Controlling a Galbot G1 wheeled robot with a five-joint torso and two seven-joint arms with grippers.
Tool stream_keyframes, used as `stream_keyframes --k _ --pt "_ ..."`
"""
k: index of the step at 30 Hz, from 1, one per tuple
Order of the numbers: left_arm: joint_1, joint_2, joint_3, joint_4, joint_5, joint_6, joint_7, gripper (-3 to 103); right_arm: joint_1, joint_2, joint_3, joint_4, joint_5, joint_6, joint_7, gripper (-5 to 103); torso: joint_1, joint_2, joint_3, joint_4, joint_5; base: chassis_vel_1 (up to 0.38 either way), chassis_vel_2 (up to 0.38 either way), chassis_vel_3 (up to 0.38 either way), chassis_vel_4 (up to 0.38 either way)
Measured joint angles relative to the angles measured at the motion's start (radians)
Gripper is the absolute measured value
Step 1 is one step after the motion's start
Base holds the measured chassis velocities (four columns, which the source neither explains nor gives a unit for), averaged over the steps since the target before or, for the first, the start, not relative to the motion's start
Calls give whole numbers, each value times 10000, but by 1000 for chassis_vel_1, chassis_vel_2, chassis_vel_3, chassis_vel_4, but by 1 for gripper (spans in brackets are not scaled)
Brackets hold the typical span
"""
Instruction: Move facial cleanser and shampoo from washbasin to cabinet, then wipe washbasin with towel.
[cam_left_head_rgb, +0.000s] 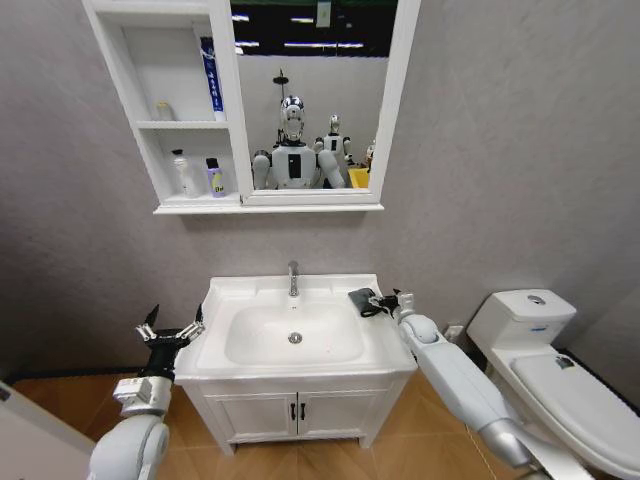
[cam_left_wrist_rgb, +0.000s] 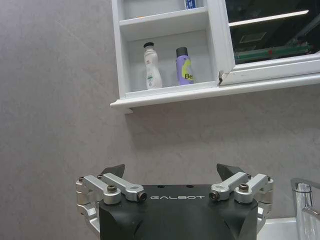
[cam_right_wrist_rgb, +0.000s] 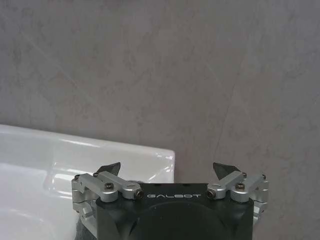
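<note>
On the washbasin (cam_left_head_rgb: 385, 345) rim, towel (cam_left_head_rgb: 362, 299); both tools (cam_left_head_rgb: 170, 327) (cam_left_head_rgb: 392, 300) released.

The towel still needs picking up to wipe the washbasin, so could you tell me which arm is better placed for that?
The right. Its gripper is open right beside the towel on the washbasin rim, while the left gripper is open off the far side.

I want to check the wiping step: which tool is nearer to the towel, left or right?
Right. The right tool is at the towel on the washbasin rim's right rear corner. The left tool hangs open beyond the basin's left edge, across the bowl from it.
</note>
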Motion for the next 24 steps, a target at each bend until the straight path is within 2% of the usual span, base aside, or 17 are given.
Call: stream_keyframes --k 2,3,6,7,9,11,13,14,15,16,17,19,21,24 --pt "5 -33 -45 -29 -58 0 -28 100 -744 -251 454 1265 -122 -232 685 100 0 0 0 3 -1 0 0 0 0" --pt "5 -33 -45 -29 -58 0 -28 100 -744 -251 454 1265 -122 -232 685 100 0 0 0 3 -1 0 0 0 0" --pt "90 -151 -101 -140 -242 94 -49 100 -2484 -553 1535 3572 -244 -745 1419 100 -1 0 0 -6 2 0 0 0 0" --pt "90 -151 -101 -140 -242 94 -49 100 -2484 -553 1535 3572 -244 -745 1419 100 -1 0 0 -6 2 0 0 0 0" --pt "165 -233 -119 -203 -350 182 -53 100 -3661 -576 2319 5019 -523 -927 1743 100 -2 1 -2 -2 -3 0 0 0 0" --pt "196 -263 -132 -221 -361 194 -57 100 -4105 -561 2545 5434 -640 -1012 1926 100 -2 2 -2 -2 -4 0 0 0 0" --pt "315 -343 -134 -324 -500 348 -53 100 -5663 -282 3102 6905 -791 -1349 2529 100 -1 2 -2 -2 0 0 0 0 0" --pt "315 -343 -134 -324 -500 348 -53 100 -5663 -282 3102 6905 -791 -1349 2529 100 -1 2 -2 -2 0 0 0 0 0" --pt "372 -372 -117 -368 -577 405 -59 100 -6483 26 3379 7570 -1076 -1378 2605 100 -2 2 -2 -2 -3 0 0 0 0" --pt "420 -384 -110 -393 -582 423 -57 100 -7053 340 3568 8031 -1419 -1367 2561 100 -2 2 -2 -2 -1 0 0 0 0" --pt "420 -384 -110 -393 -582 423 -57 100 -7053 340 3568 8031 -1419 -1367 2561 100 -2 2 -2 -2 -1 0 0 0 0" --pt "495 -446 -92 -410 -514 430 3 100 -8421 1339 3823 8989 -2398 -1136 2312 100 -3 3 -2 -2 -2 0 0 0 0" --pt "539 -478 -67 -453 -465 452 32 100 -9358 1936 3904 9520 -3078 -983 2021 100 -3 3 -2 -5 -1 0 0 0 0" --pt "571 -517 -32 -513 -410 468 42 100 -9875 2217 3903 9877 -3451 -898 1953 100 -3 3 -2 -3 -4 0 0 0 0"
